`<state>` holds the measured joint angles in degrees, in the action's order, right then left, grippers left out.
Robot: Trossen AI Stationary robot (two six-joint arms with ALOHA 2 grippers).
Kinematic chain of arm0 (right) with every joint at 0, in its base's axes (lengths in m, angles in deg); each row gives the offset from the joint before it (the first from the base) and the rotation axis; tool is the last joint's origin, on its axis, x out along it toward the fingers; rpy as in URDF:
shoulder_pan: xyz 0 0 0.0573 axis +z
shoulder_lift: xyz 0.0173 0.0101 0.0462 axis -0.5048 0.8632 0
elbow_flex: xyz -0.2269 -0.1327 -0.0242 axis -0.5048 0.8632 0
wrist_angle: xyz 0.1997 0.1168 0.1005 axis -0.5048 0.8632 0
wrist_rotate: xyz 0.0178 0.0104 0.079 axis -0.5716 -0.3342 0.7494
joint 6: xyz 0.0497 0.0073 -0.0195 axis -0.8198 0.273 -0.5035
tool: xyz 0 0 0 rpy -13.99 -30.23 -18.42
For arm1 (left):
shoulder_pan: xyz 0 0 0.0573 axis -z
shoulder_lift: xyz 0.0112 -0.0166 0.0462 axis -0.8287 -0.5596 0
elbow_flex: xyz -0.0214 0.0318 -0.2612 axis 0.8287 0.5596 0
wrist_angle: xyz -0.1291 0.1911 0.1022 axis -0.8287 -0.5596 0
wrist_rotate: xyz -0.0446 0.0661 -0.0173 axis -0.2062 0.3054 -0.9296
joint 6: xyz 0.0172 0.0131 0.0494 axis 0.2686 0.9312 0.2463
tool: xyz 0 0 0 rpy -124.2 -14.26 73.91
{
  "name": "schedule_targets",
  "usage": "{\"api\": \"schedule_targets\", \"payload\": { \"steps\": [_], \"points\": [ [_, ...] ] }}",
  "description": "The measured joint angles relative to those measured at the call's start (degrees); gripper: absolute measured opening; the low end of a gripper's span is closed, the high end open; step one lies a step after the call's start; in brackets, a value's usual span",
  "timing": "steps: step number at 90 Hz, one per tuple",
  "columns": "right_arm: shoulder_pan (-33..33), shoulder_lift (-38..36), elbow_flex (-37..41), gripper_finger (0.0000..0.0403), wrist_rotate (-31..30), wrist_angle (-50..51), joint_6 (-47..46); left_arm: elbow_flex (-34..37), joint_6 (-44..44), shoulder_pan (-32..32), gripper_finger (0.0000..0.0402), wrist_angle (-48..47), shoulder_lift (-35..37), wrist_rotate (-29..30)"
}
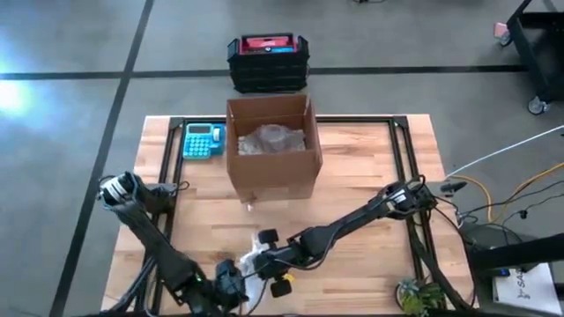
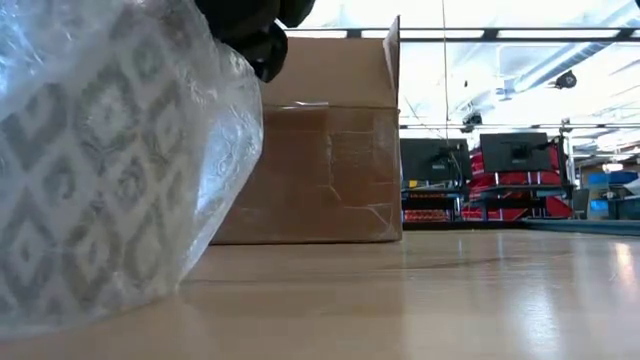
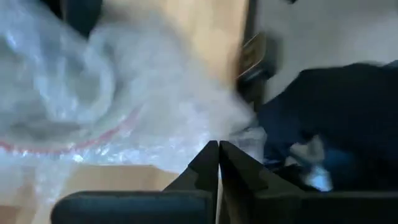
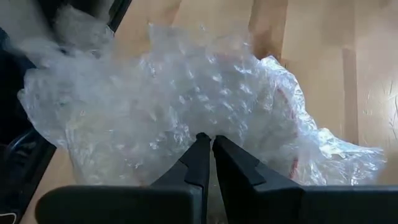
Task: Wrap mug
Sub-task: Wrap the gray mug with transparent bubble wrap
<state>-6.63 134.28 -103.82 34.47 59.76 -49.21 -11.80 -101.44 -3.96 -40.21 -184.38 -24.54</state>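
Observation:
The mug [image 2: 90, 170], with a grey and white diamond pattern, sits inside a bundle of clear bubble wrap [image 1: 254, 264] near the table's front edge, left of the middle. The bundle's underside rests on the wooden table [image 1: 370, 264]. My left gripper [image 3: 218, 145] comes at the bundle from the left and my right gripper [image 4: 207, 138] from the right. Both are shut with their tips in the wrap. In the high view the arms hide most of the bundle. My left gripper has its shut fingertips at a loose edge of the bubble wrap [image 3: 208, 127], coming in nearly level from the table's left. How many layers sit between the tips does not show. My right gripper pinches the bubble wrap [image 4: 205, 124] at its fingertips, on the side of the bundle that faces the table's right, slanting down from the right. The bundle stays on the table and the wrap around the pinch is crumpled, not taut.
An open cardboard box [image 1: 273, 145] with more bubble wrap inside stands at the table's far middle. A blue calculator [image 1: 203, 141] lies left of it, and black crates [image 1: 267, 62] sit on the floor beyond. Bare tabletop lies right of the bundle.

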Motion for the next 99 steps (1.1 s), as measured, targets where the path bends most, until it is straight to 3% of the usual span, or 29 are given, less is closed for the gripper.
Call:
{"api": "schedule_targets", "payload": {
  "steps": [9,33,55,82,99],
  "points": [
    [0.02,0.00,0.00,0.0014,-0.02,-0.03,0.00,0.30,1.16,-1.06,0.0000,0.89,-1.27,0.41],
    [0.00,0.04,0.07,0.0014,-0.16,0.12,0.47,-2.96,11.39,-2.35,0.0000,0.44,0.28,10.38],
    [0.04,0.15,0.13,0.0014,-0.15,0.37,1.16,-2.44,6.04,-2.71,0.0000,-7.66,1.54,18.08],
    [0.06,-0.12,0.09,0.0014,-0.15,0.71,1.47,0.46,0.63,-4.02,0.0000,-7.66,1.03,18.18],
    [0.28,-0.89,-4.12,0.0014,0.10,8.38,2.51,2.99,-1.74,-4.14,0.0000,-6.08,0.92,17.36]
  ]
}}
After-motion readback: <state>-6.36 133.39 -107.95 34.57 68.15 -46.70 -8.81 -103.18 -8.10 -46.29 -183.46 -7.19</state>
